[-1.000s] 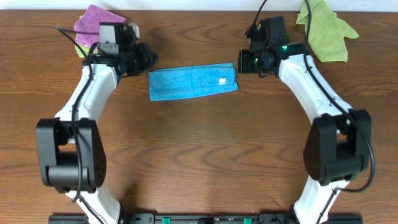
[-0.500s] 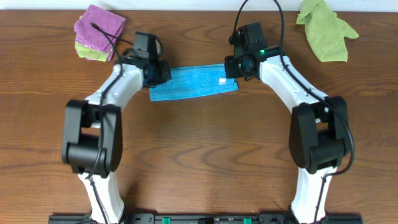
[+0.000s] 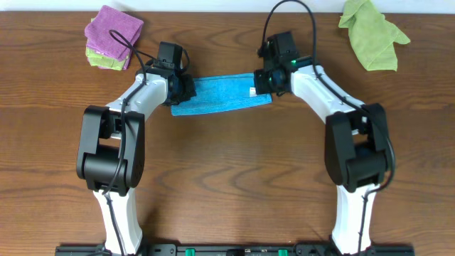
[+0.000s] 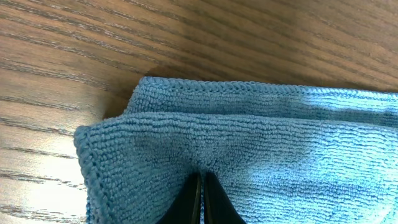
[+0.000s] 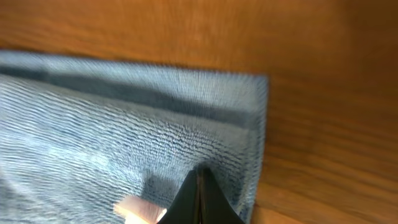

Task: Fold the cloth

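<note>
The sky-blue cloth (image 3: 220, 94) lies folded into a long strip on the wooden table. Its small white tag (image 3: 253, 91) is near the right end. My left gripper (image 3: 186, 91) is shut, with its tips pressed onto the cloth's left end. In the left wrist view the closed tips (image 4: 203, 177) dent the top layer of the cloth (image 4: 280, 143), just inside its left edge. My right gripper (image 3: 261, 84) is shut, tips down on the right end. In the right wrist view the closed tips (image 5: 199, 174) rest on the cloth (image 5: 93, 124) beside the tag (image 5: 140, 210).
A purple folded cloth (image 3: 112, 27) sits on a yellow-green one (image 3: 99, 58) at the back left. A light green cloth (image 3: 371, 34) lies crumpled at the back right. Bare wood table (image 3: 227, 171) stretches in front of the blue cloth.
Both arms have swung inward from outside the cloth's ends. Their shut tips now rest on the left and right ends of the strip. The cloth has barely moved.
</note>
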`<state>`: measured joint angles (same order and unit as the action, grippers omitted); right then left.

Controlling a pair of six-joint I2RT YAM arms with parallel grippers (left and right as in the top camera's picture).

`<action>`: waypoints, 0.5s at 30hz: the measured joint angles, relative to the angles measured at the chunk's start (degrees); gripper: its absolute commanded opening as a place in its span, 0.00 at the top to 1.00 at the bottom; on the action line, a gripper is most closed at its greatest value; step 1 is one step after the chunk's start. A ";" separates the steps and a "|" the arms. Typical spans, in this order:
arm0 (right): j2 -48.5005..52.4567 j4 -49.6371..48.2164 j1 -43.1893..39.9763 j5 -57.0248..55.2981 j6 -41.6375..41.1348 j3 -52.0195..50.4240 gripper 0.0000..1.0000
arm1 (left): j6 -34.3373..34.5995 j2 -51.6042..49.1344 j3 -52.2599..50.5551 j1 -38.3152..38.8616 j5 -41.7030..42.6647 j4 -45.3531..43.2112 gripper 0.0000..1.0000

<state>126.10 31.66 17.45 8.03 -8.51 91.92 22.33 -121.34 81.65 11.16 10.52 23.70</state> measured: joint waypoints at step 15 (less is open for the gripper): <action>1.29 16.55 2.84 -2.27 -1.73 2.45 0.98 | 0.15 -0.04 1.31 0.00 0.24 6.36 0.95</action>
<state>127.39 48.21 20.29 5.76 -10.24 94.37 22.48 -121.38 82.96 11.16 10.76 30.06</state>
